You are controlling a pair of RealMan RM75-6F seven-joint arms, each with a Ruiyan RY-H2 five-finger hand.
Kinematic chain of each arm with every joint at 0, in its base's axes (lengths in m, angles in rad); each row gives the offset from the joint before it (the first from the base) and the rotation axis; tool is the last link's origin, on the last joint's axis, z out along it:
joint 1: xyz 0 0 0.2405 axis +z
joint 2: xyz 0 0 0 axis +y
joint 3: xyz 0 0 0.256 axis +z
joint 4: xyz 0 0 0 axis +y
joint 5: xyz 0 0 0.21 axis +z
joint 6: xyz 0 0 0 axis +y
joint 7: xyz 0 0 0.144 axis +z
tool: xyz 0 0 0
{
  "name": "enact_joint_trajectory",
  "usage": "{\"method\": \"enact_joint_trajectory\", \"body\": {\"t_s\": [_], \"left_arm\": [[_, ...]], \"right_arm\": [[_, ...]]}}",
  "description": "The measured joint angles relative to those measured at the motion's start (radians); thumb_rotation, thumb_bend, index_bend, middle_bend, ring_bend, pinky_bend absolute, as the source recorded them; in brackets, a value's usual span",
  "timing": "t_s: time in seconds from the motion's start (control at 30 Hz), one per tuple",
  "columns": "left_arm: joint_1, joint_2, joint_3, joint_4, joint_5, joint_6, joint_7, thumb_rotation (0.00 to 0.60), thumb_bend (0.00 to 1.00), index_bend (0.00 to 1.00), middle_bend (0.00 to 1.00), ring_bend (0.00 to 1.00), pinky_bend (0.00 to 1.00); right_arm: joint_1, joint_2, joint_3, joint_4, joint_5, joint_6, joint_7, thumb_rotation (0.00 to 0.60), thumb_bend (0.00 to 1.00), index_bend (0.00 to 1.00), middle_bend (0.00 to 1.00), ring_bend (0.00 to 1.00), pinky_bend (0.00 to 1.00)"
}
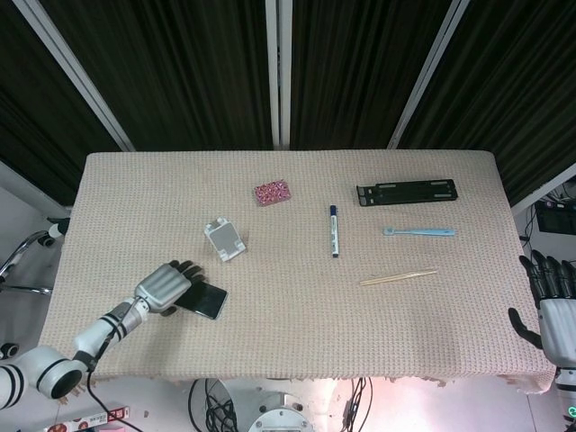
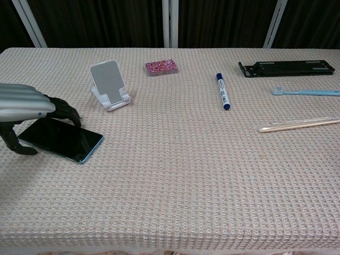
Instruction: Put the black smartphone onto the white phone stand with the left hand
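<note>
The black smartphone (image 2: 60,138) was a flat, glossy dark slab with a thin teal edge, lying face-up on the woven table cover (image 2: 180,175) near its left front, well apart from the white phone stand (image 2: 109,84), which stood upright behind it. One phone, one stand, one pink sparkly block (image 2: 161,67), one blue marker (image 2: 222,91), one black tray (image 2: 287,68), one blue toothbrush (image 2: 307,92) and one wooden stick (image 2: 299,125) lay there. The left hand (image 2: 24,110) arched over the phone's left end, fingers curled down onto it, thumb at the near edge; whether it gripped could not be told. Only the head view showed the right hand (image 1: 551,297), fingers apart, empty, off the table's right edge.
</note>
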Motion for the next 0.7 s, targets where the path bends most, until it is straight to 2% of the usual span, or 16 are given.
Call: {"method": "enact_joint_trajectory", "body": {"t_s": [0.57, 0.7], "left_arm": [[-0.009, -0.003, 0.027, 0.011, -0.003, 0.025, 0.002, 0.600, 0.24, 0.28, 0.09, 0.09, 0.22], [-0.007, -0.010, 0.030, 0.017, 0.003, 0.038, -0.004, 0.600, 0.24, 0.36, 0.11, 0.09, 0.22]], "right_arm": [[0.004, -0.005, -0.002, -0.007, 0.018, -0.023, -0.017, 0.600, 0.28, 0.00, 0.00, 0.00, 0.00], [0.006, -0.005, -0.002, -0.008, 0.022, -0.029, -0.020, 0.600, 0.28, 0.00, 0.00, 0.00, 0.00]]}}
